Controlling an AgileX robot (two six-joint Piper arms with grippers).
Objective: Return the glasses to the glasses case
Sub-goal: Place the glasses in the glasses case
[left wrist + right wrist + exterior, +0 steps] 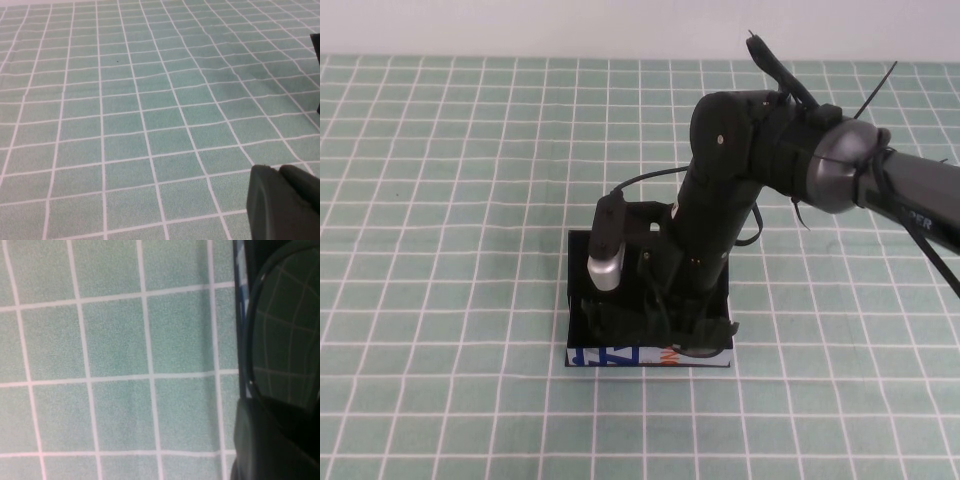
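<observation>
The glasses case (620, 356) lies on the cloth in the middle of the high view, black with a white front edge printed in blue and orange. My right gripper (660, 318) is down over the case's front part and covers most of it. The right wrist view shows one greyish lens of the glasses (287, 335) in its thin dark rim, right against my dark finger (265, 440), with the case's front edge (240, 300) beside it. The glasses are mostly hidden in the high view. My left gripper (282, 197) is outside the high view, hanging over bare cloth with its fingertips together.
A green cloth with a white grid (440, 250) covers the whole table. The right arm (880, 180) reaches in from the right, with a silver wrist camera (605, 262) over the case's left side. Nothing else lies on the cloth.
</observation>
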